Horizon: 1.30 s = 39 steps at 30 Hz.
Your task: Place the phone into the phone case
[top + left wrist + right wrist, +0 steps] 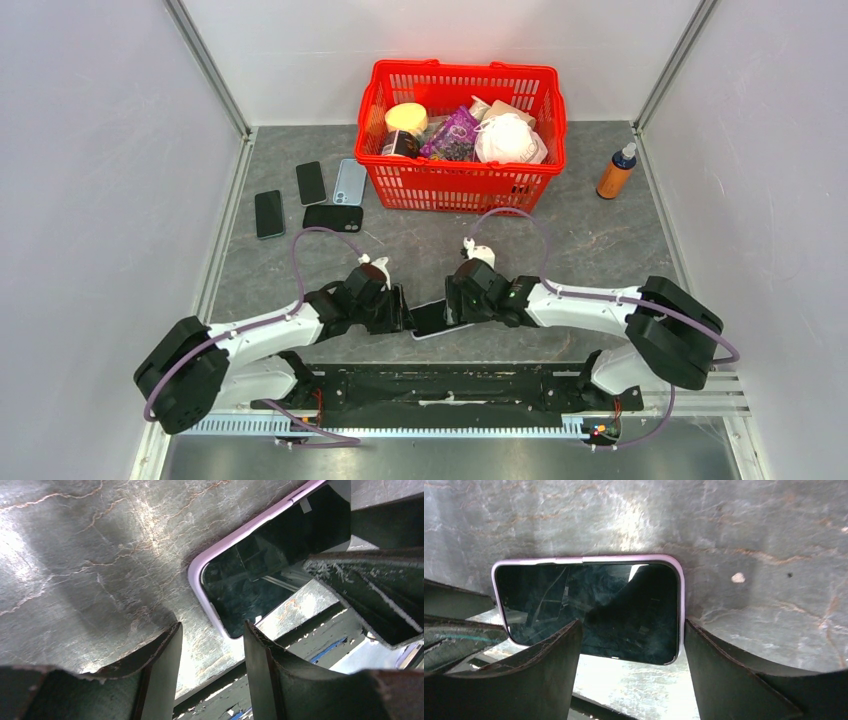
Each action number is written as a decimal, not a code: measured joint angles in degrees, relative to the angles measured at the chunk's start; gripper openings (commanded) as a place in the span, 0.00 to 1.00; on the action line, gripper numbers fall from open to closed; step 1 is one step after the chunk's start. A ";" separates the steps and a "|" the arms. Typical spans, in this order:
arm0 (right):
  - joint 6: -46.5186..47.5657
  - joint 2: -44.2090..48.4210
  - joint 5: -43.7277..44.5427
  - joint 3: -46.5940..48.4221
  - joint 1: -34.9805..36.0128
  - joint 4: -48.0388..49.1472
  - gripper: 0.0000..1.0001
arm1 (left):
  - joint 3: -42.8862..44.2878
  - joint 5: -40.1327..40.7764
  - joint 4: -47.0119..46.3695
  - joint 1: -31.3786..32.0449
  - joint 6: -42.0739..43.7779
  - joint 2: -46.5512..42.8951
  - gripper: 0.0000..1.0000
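Observation:
A phone with a dark screen lies face up on the grey table near the front edge, with a lilac phone case rim showing all round it. My left gripper is open at the phone's left end, with a corner of the phone showing between its fingertips. In the left wrist view the phone has its corner just ahead of the left gripper. My right gripper is open over the phone's right end. In the right wrist view the phone passes under the right gripper, whose right finger stands beside the case's short edge.
A red basket full of items stands at the back. Two black phones, a light blue case and a black case lie at the back left. An orange bottle stands at the back right.

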<state>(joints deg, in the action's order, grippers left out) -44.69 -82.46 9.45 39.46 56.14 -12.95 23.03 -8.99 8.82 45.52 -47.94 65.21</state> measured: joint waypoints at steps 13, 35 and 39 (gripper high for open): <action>-9.64 3.19 3.21 -0.90 6.88 -5.42 0.69 | 0.55 0.04 -0.09 -0.02 0.04 1.99 0.41; -12.92 5.18 2.80 -1.86 3.63 -8.57 0.12 | 0.94 0.66 0.33 -0.02 0.15 2.69 0.38; -12.70 3.91 2.80 -0.79 3.50 -9.79 0.04 | 1.09 0.79 0.52 0.00 0.20 2.84 0.38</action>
<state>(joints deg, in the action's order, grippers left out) -57.39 -78.54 12.25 38.68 59.64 -22.74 24.12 -8.21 9.34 45.52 -47.75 68.05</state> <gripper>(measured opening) 0.094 0.381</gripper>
